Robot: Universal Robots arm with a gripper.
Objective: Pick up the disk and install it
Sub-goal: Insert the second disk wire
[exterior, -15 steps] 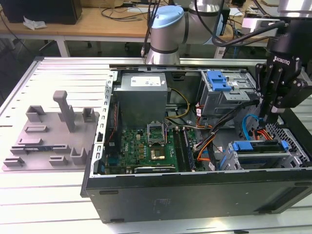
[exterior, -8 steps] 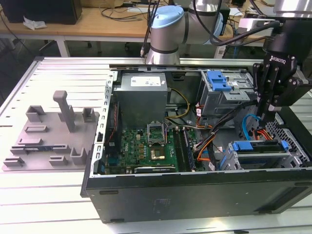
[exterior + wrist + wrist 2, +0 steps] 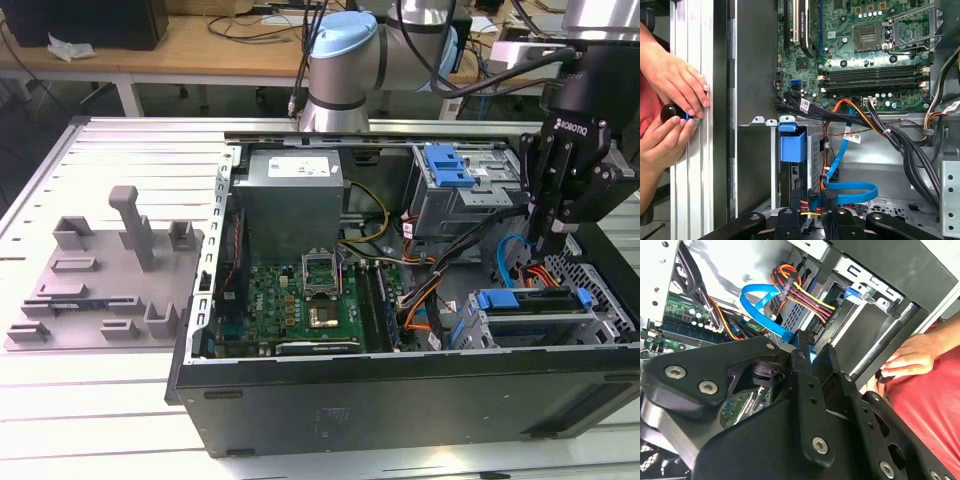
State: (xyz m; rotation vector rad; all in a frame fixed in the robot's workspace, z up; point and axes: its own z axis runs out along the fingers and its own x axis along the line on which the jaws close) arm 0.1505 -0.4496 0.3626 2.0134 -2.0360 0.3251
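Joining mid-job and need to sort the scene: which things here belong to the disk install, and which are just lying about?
Job in hand:
- pincer, above the drive cage
- disk in its blue carrier, sitting in that cage
- open computer case

Lying about:
- grey fixture tray beside the case
- a person's hands holding a small black object

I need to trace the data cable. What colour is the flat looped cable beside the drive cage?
Blue; the flat looped cable shows best in the first wrist view.
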